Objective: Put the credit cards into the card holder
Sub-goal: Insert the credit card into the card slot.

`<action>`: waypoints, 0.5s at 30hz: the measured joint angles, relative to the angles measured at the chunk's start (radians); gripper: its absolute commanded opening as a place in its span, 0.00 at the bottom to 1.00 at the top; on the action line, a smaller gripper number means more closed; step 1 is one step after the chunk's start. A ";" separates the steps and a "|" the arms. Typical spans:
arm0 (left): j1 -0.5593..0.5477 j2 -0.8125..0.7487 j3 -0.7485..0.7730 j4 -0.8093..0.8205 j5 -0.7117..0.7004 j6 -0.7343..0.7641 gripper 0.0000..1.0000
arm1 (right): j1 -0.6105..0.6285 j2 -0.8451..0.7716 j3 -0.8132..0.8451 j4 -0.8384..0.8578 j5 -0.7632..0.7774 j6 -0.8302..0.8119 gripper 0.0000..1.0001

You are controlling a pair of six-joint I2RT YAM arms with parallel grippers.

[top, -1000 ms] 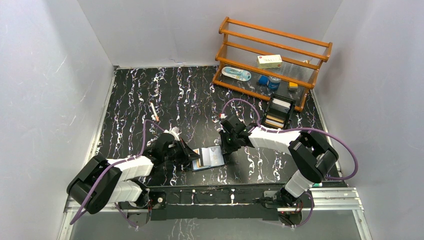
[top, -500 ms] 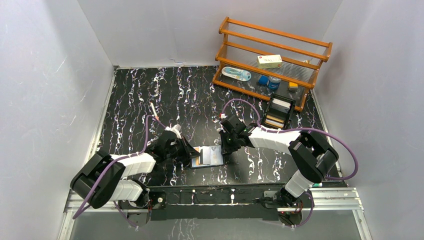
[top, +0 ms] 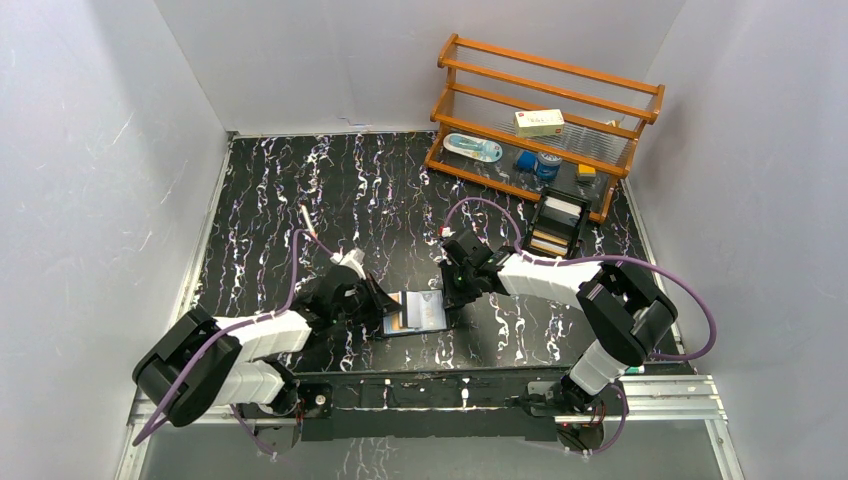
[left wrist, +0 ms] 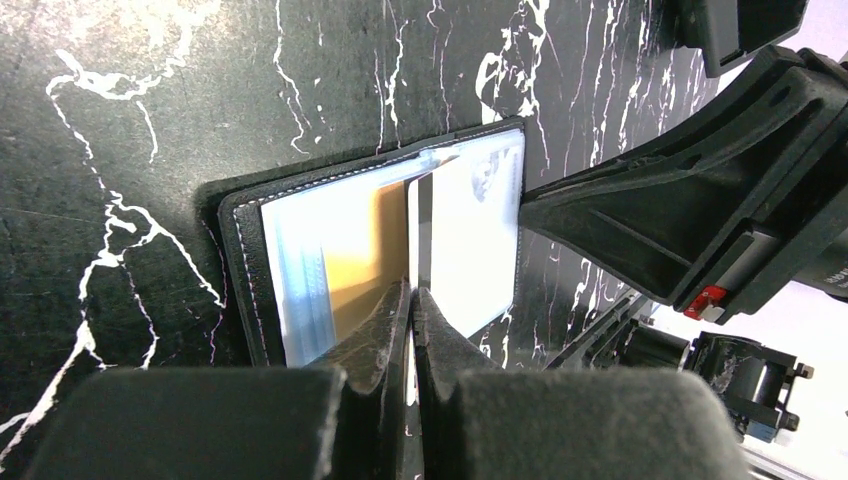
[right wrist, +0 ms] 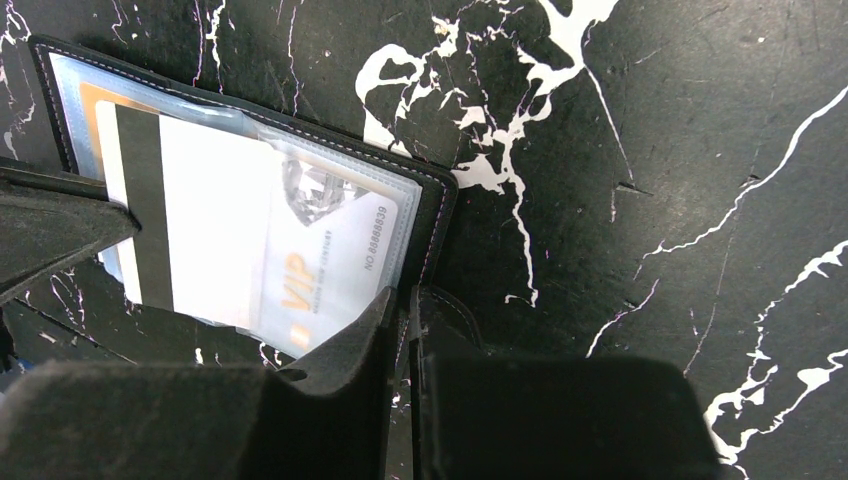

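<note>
The card holder (top: 425, 315) lies opened flat on the black, white-veined table (top: 300, 180), close to the near edge and about midway along it, between the two grippers. The left gripper (left wrist: 413, 300) reaches in from the side of the left edge with its jaws clenched on a white credit card (left wrist: 470, 240), gripping it at the end that bears the black magnetic stripe (left wrist: 424, 230). The card's other end sits over another card (printed with "VIP" and a number, as the right wrist view shows) in the right half of the holder. The printed card appears to lie under the clear pocket film (right wrist: 340, 190) there. Left of the card, the holder's inner face shows a tan-orange panel (left wrist: 360, 250) and silvery-blue pocket edges (left wrist: 300, 290). The right gripper (right wrist: 403, 310) comes in from the side of the right edge, its jaws pressed nearly together on the black stitched rim of the holder at its right side. The fingers of the two grippers are near each other but apart, with the card between them. Well away, at the far right corner of the table, stands a wooden rack (top: 550, 65) with a few small items on its shelves. Just in front of it is a black open-topped box (top: 578, 228) holding what look like cards stood on edge.
</note>
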 measured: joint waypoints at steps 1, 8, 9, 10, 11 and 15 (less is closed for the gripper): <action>-0.005 0.000 0.000 0.000 -0.006 0.000 0.00 | 0.000 0.000 0.000 0.000 -0.001 0.000 0.17; -0.043 0.051 -0.008 0.060 -0.044 -0.029 0.00 | 0.000 -0.002 -0.004 0.005 0.000 0.013 0.18; -0.047 0.060 -0.008 0.071 -0.046 -0.034 0.00 | 0.000 -0.004 -0.008 0.009 0.000 0.018 0.19; -0.051 0.068 -0.008 0.082 -0.047 -0.039 0.00 | -0.001 -0.006 -0.011 0.014 -0.001 0.022 0.19; -0.055 0.079 -0.007 0.096 -0.048 -0.043 0.00 | -0.002 -0.009 -0.016 0.019 -0.001 0.028 0.19; -0.067 0.105 0.003 0.116 -0.048 -0.054 0.05 | -0.003 -0.016 -0.029 0.035 -0.002 0.047 0.19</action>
